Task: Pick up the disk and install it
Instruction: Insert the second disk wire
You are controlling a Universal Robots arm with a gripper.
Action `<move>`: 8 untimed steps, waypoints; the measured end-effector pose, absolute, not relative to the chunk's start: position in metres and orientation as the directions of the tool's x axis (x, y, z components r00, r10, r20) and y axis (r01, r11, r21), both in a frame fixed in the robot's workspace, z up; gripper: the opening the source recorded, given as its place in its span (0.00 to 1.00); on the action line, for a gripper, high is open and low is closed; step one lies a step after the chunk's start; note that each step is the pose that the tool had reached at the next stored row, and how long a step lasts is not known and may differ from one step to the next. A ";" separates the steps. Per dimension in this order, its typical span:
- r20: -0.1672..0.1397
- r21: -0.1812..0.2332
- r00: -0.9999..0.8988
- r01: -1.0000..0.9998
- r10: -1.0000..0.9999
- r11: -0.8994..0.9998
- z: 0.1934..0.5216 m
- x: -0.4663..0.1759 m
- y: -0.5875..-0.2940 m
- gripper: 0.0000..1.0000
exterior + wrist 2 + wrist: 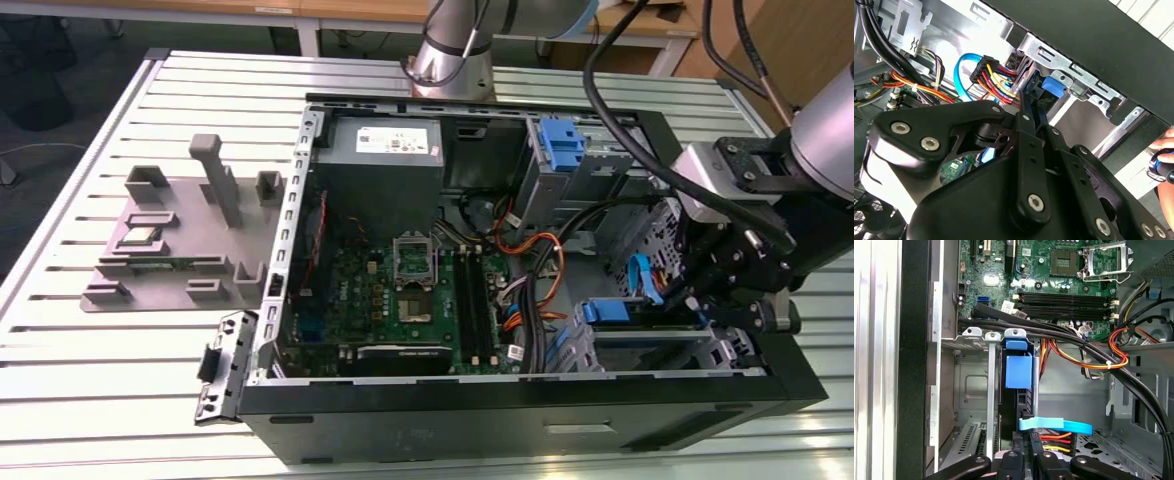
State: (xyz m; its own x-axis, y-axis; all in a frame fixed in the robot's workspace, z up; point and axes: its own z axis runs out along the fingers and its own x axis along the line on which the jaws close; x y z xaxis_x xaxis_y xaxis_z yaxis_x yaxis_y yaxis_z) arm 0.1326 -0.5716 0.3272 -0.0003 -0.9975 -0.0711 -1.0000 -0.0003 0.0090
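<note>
Pincer [694, 290] was down inside the open computer case [534, 425], at the drive cage [654, 345] toward the exterior view's right. Black linkage arms crowded both wrist views; fingers [1035, 450] ran narrow and close together toward the disk, though whether they were clamped on it could not be told.

The disk [1021, 405] stood on edge in a slot of the drive cage, seen edge-on in the first wrist view, with its blue carrier tab [1018, 371] facing the camera and a blue clip above it. In the second wrist view the same blue carrier end [1053, 86] sat just past the pincer tips, under the cage's metal rail.

A light blue data cable [1056, 425] and a bundle of red, yellow and black power wires [1056, 439] lay beside the disk's near end. Motherboard [400, 290] lay flat on the case floor, with the grey power-supply box [387, 150] at the far end. A tall blue bracket [561, 150] stood at the upper cage. The case rested on a slatted table [120, 330]; a grey fixture [187, 230] sat beside it on the exterior view's left. A hand [1164, 150] showed at the edge of the second wrist view.
</note>
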 end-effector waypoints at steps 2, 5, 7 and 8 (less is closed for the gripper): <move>-0.072 0.009 0.000 -1.000 -0.997 0.000 0.327 0.133 -0.572 0.18; -0.071 0.009 0.000 -1.000 -0.997 0.000 0.327 0.133 -0.572 0.24; -0.071 0.009 0.000 -1.000 -0.997 0.000 0.329 0.133 -0.572 0.24; -0.071 0.009 0.000 -1.000 -0.997 0.000 0.331 0.133 -0.572 0.24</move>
State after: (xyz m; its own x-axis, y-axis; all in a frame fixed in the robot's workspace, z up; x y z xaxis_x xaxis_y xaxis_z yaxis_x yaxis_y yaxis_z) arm 0.1326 -0.5716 0.3312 -0.0004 -0.9975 -0.0713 -1.0000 -0.0002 0.0090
